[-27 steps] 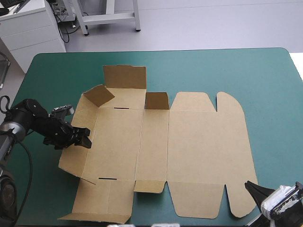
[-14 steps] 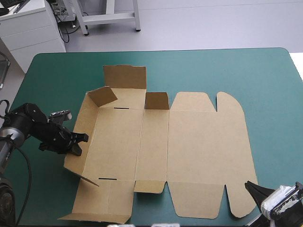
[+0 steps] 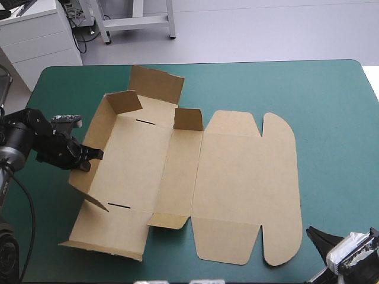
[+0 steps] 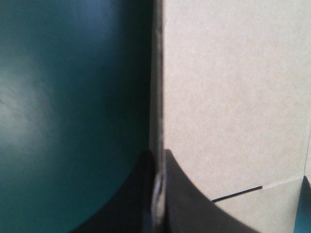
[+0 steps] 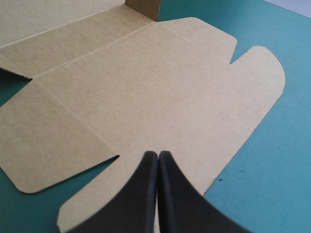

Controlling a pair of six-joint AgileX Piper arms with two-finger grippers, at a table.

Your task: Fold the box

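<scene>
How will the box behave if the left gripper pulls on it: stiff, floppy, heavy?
Probably stiff: the wall pinched by the left gripper stands straight. The box likely bends only at folds: flaps stand up. Probably light, being thin board.

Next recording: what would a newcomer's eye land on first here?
The big cut sheet of brown board, the box, spread across the teal-green table. At its left end one wall stands raised, pinched by the left gripper. The right gripper hangs shut off the near right corner.
</scene>
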